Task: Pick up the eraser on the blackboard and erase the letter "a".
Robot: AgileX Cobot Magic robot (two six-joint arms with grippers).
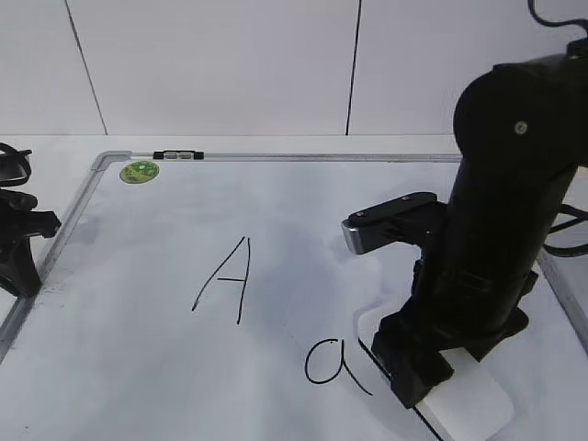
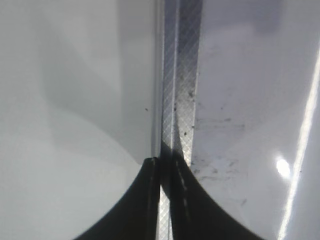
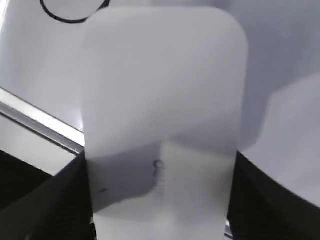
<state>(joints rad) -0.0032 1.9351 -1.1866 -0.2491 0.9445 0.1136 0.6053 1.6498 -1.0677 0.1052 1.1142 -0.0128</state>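
From the left, you are parking the left gripper [image 2: 165, 200] pressed together over the board's [image 1: 138, 276] frame, while your right gripper [image 1: 418, 386] is pinching the eraser [image 3: 160, 100], a light, stiff, slick block best clamped across its long sides, lying at 4 o'clock of the "a" [image 1: 335, 361], the "A" [image 1: 225, 276] at its 11 o'clock.

The blackboard [image 1: 165, 276] was white, its frame grey with a crosshatch texture and its sticker [image 1: 140, 171] green. The eraser [image 3: 162, 100] was white with grey lettering. Both letters were black.
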